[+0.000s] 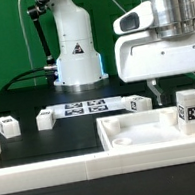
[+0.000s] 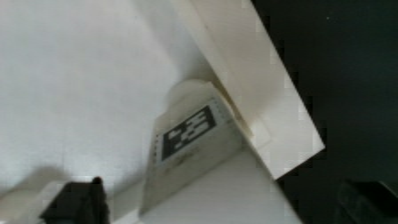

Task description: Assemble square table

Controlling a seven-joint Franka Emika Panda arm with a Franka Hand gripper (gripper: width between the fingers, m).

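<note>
While the fingers (image 2: pixel 71 200) hang spread and empty over the slab (image 1: pixel 142 135) on the table (image 1: pixel 41 140), one leg (image 1: pixel 188 110) stands upright at a corner. Centre them squarely around that leg before closing, keeping it vertical.

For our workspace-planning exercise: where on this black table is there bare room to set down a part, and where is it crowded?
Free: the black tabletop between the marker board, the small white leg block and the white plastic square slab. Crowded: the exterior view's right, where the gripper hangs by a tagged white leg.
</note>
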